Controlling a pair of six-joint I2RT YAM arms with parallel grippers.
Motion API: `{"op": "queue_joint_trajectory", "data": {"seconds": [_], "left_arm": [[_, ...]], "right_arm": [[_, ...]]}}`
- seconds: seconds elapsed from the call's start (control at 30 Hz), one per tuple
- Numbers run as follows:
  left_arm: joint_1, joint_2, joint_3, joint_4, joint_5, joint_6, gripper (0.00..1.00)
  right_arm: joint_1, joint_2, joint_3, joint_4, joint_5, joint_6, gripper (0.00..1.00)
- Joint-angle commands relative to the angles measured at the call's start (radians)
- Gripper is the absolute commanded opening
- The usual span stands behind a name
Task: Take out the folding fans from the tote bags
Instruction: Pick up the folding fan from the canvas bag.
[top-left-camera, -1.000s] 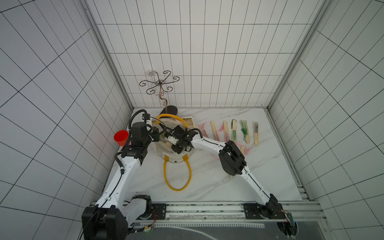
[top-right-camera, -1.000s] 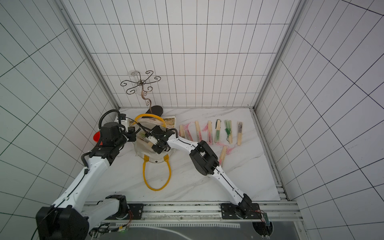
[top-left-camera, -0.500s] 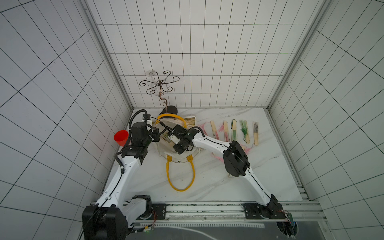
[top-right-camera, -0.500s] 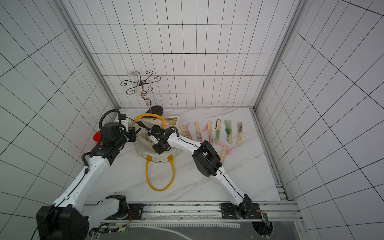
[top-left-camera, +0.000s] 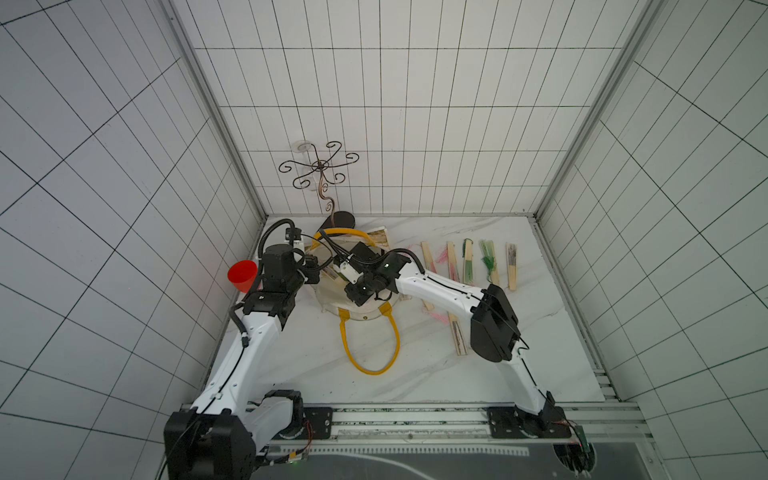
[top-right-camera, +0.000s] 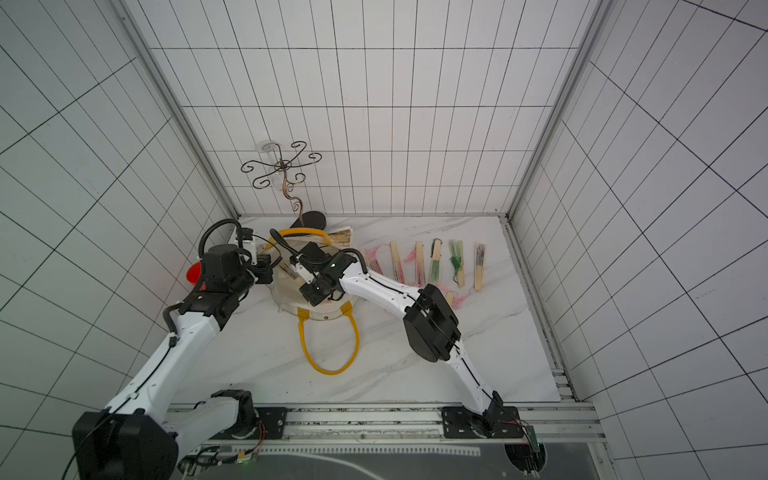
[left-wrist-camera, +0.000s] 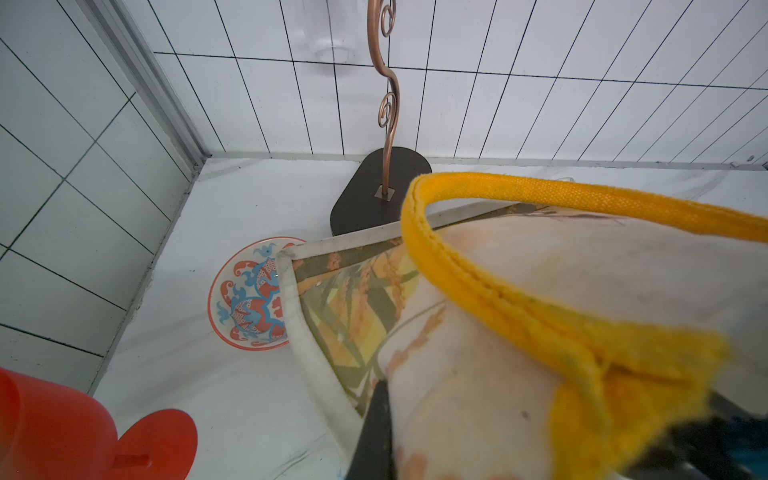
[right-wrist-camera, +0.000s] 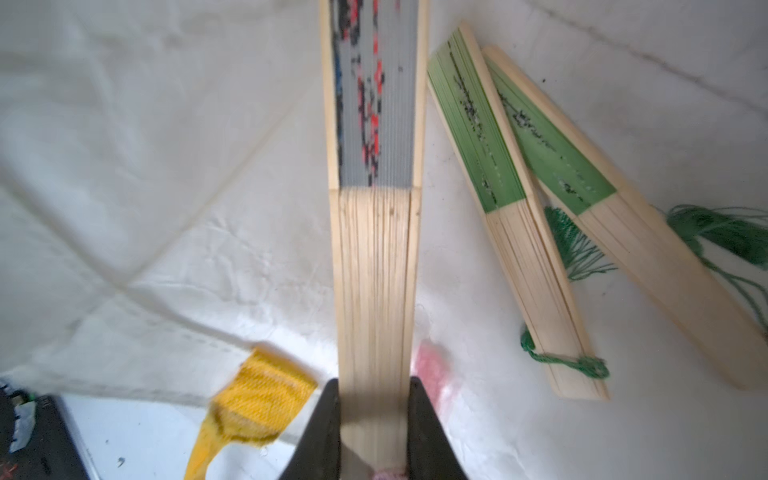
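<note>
The cream tote bag (top-left-camera: 332, 296) (top-right-camera: 286, 297) lies at the table's back left with its mouth held open. My left gripper (top-left-camera: 318, 266) (left-wrist-camera: 519, 449) is shut on the bag's rim beside a yellow handle (left-wrist-camera: 519, 291). My right gripper (top-left-camera: 338, 272) (right-wrist-camera: 374, 419) reaches into the mouth, shut on the bamboo end of a folding fan (right-wrist-camera: 374, 249) with grey, dark-printed paper. Two green fans (right-wrist-camera: 498, 187) (right-wrist-camera: 623, 216) with green tassels lie on the canvas beside it. Several more fans (top-left-camera: 468, 259) (top-right-camera: 435, 259) lie in a row on the table to the right.
A red cup (top-left-camera: 242, 276) stands by the left wall. A copper wire stand (top-left-camera: 320, 174) with a dark base (left-wrist-camera: 374, 195) is at the back, and a patterned bowl (left-wrist-camera: 249, 299) sits partly under the bag. The bag's other yellow handle (top-left-camera: 370, 345) loops toward the front. One fan (top-left-camera: 457, 332) lies under my right arm.
My right arm's elbow has swung to the right while its gripper stays in the bag's mouth. The front handle loop has shifted slightly right. The left arm holds still.
</note>
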Motion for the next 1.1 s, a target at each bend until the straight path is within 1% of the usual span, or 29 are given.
{"op": "queue_joint_trajectory", "data": {"seconds": [0.0, 0.13, 0.53, 0.8, 1.07], "left_arm": [[-0.001, -0.007, 0.03, 0.032, -0.012, -0.008, 0.0], [-0.001, -0.008, 0.03, 0.031, -0.029, -0.011, 0.0], [-0.002, -0.011, 0.028, 0.029, -0.046, -0.018, 0.0], [-0.001, -0.02, 0.027, 0.028, -0.076, -0.015, 0.0], [0.0, -0.025, 0.026, 0.028, -0.091, -0.011, 0.0]], "right_arm": [[0.007, -0.079, -0.083, 0.021, 0.011, 0.021, 0.0], [0.007, -0.142, -0.174, 0.017, 0.022, 0.054, 0.0], [0.034, -0.415, -0.564, 0.042, 0.069, 0.177, 0.0], [0.056, -0.664, -0.815, 0.016, 0.109, 0.308, 0.0], [0.051, -0.892, -0.962, -0.049, 0.166, 0.421, 0.0]]}}
